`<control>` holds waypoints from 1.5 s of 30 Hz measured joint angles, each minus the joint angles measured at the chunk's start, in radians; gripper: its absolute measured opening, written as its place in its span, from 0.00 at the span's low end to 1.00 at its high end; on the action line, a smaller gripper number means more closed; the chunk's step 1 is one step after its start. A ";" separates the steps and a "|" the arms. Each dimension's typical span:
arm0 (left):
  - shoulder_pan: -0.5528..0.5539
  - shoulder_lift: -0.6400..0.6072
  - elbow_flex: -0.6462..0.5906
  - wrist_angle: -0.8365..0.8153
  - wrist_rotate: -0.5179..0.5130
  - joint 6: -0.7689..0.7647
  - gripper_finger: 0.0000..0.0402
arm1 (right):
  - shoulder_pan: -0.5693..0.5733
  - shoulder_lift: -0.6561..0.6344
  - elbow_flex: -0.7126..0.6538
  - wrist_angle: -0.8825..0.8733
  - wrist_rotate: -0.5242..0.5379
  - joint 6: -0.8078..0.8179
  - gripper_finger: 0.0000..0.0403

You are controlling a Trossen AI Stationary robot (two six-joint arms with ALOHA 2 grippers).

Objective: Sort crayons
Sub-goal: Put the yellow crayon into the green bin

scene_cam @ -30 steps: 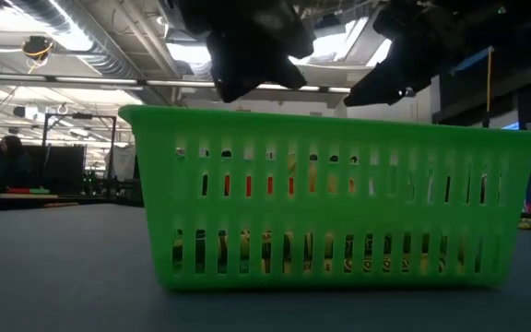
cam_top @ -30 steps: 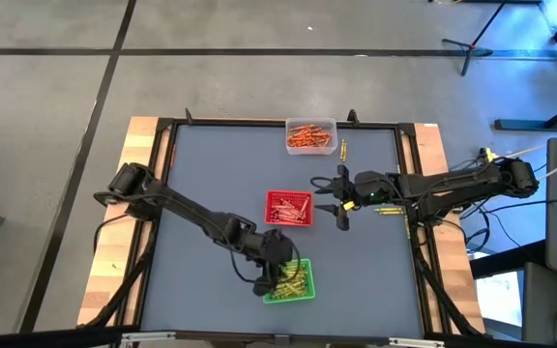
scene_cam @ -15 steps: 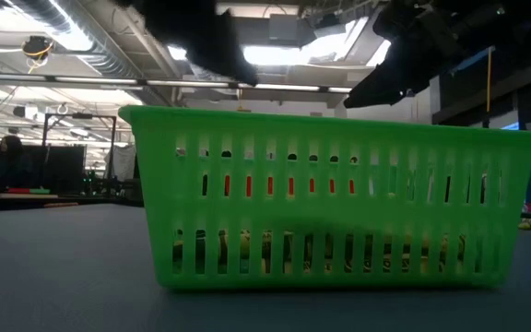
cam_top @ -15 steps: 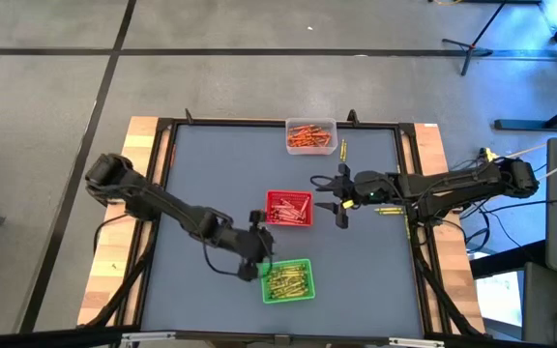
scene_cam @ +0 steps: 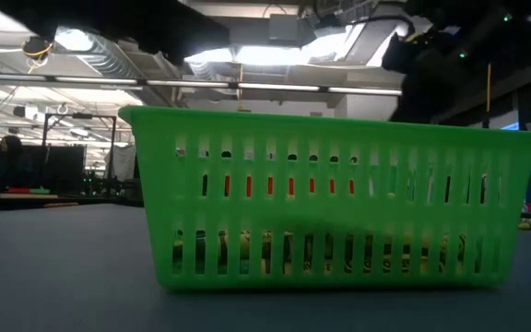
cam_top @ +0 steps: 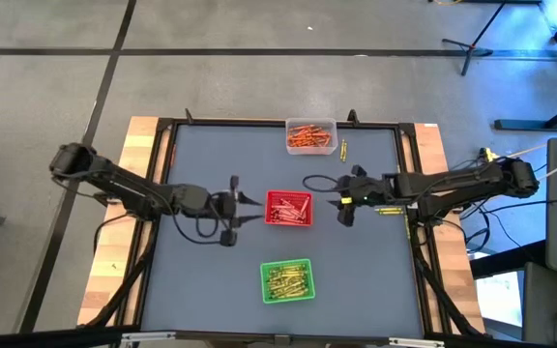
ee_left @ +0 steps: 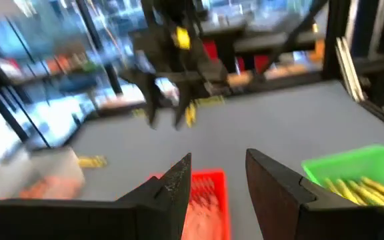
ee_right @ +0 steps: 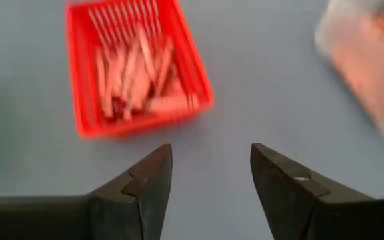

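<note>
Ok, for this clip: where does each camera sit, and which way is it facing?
High: overhead, straight down; both arms, left claw, right claw, red tray between them.
Low: table height, level across; green tray fills it, arms dark overhead.
Left wrist: past its own open fingers toward the other arm; red tray, green tray.
Right wrist: down past its open fingers at the red tray.
Shared: red tray appears in high and both wrist views.

right pincer (ee_right: 209, 175): fingers spread apart, nothing between them | red tray (ee_right: 136, 63): ahead on grey desk (ee_right: 259, 80), holding crayons (ee_right: 135, 70) | clear tray (ee_right: 369, 63): blurred, at frame edge
</note>
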 joint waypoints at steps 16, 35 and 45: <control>0.085 -0.008 -0.025 0.198 0.083 0.138 0.32 | -0.165 0.071 0.130 -0.867 -0.173 0.234 0.50; 0.053 -0.007 -0.025 0.206 0.083 0.119 0.32 | -0.177 0.427 0.130 -0.891 -0.091 0.046 0.50; 0.053 -0.007 -0.025 0.205 0.083 0.119 0.32 | -0.177 0.472 0.130 -0.864 -0.091 0.007 0.50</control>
